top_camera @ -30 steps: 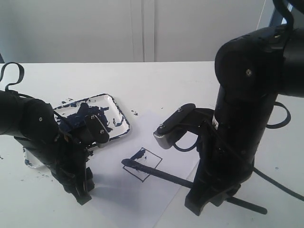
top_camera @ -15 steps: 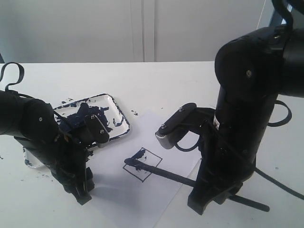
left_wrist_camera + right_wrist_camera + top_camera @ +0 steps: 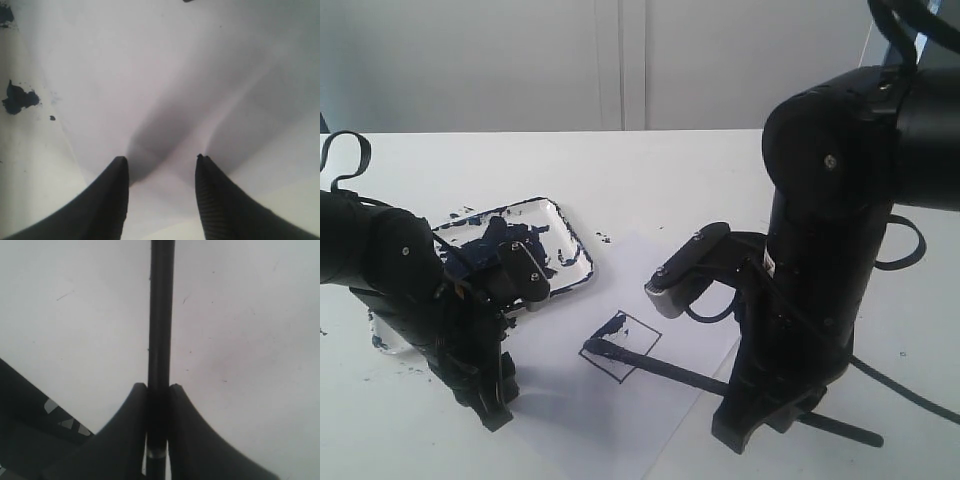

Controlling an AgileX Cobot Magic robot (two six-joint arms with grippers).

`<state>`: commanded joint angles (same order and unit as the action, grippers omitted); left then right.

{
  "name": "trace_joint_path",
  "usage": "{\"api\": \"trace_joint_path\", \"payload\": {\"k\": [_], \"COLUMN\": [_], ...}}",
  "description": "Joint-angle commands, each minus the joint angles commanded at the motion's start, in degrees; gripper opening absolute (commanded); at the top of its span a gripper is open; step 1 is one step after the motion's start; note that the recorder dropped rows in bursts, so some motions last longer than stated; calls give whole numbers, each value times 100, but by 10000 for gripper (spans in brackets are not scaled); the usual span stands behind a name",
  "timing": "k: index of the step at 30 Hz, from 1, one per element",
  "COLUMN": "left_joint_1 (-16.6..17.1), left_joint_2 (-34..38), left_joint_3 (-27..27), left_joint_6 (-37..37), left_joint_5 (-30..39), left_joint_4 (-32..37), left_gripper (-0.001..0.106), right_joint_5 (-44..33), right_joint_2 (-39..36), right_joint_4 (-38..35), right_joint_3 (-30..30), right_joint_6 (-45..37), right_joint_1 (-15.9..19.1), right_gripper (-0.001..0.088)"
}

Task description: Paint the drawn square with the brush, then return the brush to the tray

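A: Where is the drawn square (image 3: 632, 338) sitting?
B: On the paper sheet (image 3: 650, 270), just beside the tray (image 3: 575, 250). Only one corner is showing blue.
A: And the brush (image 3: 670, 369)?
B: Its tip is lying across the square, with the shaft running back rightward into the right claw (image 3: 158, 390), which is pinching it tight. The tray is lying to the left of the square.
A: The left claw (image 3: 160, 158)?
B: Gaping and empty, hovering low over the worktop (image 3: 720, 180).

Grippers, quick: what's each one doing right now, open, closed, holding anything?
Left gripper: open, nothing between its jaws.
Right gripper: closed on the brush.
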<state>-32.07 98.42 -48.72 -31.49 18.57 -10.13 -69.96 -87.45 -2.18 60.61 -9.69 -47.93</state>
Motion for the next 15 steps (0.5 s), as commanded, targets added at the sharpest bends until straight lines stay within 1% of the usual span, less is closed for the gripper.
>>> {"api": "trace_joint_path", "payload": {"k": [5,11,15], "left_joint_1": [0,0,0], "left_joint_2": [0,0,0], "left_joint_3": [0,0,0], "left_joint_6": [0,0,0], "left_joint_5": [10,-44,-44], "left_joint_4": [0,11,11], "left_gripper": [479,479,479], "right_joint_5": [0,0,0], "right_joint_2": [0,0,0], "right_joint_4": [-60,-60,48], "right_joint_3": [-25,-334,-335], "right_joint_6": [-2,-2,73], "right_joint_1": [0,0,0], "right_gripper": [0,0,0]}}
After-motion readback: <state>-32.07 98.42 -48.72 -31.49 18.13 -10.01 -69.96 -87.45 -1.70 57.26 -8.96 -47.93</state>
